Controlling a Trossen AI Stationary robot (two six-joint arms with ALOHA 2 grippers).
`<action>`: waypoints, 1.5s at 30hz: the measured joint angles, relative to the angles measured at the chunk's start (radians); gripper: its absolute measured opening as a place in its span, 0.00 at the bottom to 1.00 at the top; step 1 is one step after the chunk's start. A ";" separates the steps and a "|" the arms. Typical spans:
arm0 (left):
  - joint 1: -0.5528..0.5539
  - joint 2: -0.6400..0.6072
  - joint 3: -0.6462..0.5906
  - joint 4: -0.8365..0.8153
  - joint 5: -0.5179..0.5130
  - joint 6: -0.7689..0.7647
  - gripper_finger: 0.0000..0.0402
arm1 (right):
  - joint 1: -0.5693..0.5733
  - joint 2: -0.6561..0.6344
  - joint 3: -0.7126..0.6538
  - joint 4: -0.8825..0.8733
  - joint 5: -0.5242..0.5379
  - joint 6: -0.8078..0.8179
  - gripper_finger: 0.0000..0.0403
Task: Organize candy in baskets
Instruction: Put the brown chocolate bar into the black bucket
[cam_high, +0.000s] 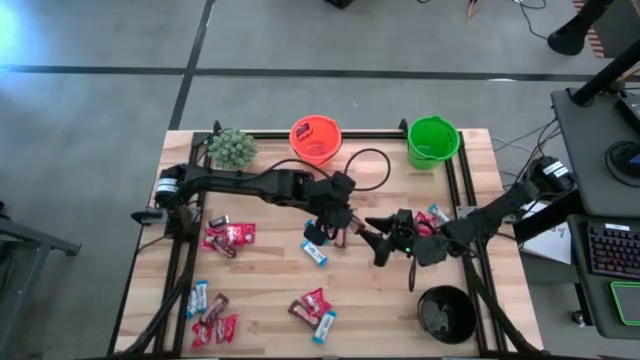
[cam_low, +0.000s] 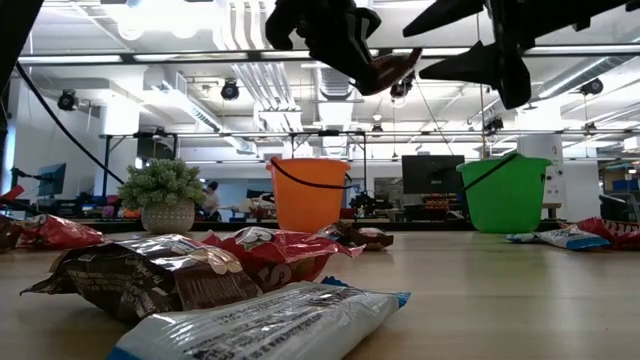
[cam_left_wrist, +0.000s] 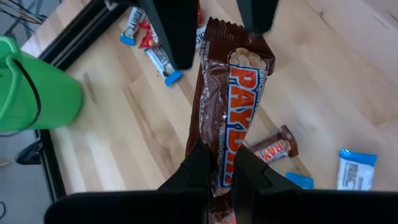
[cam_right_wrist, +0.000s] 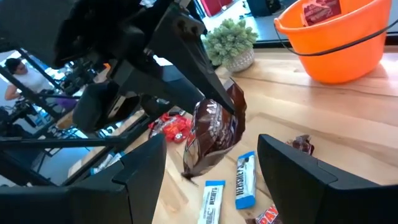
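"PAYDAY" on brown candy bar (cam_left_wrist: 239, 118)

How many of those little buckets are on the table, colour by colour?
orange bucket: 1
green bucket: 1
black bucket: 1
Total: 3

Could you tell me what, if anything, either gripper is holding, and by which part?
The left gripper pinches a brown candy bar by one end of its wrapper; the right gripper is open and empty.
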 joint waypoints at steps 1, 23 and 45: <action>0.000 0.001 0.000 0.008 0.000 0.000 0.01 | -0.003 0.006 0.004 0.001 0.000 0.001 0.60; 0.000 0.001 0.000 0.038 0.034 0.007 0.01 | -0.038 0.057 0.042 0.004 -0.007 -0.024 0.42; 0.000 0.003 0.000 0.035 0.035 -0.027 0.09 | -0.038 0.055 0.040 0.005 -0.028 -0.077 0.10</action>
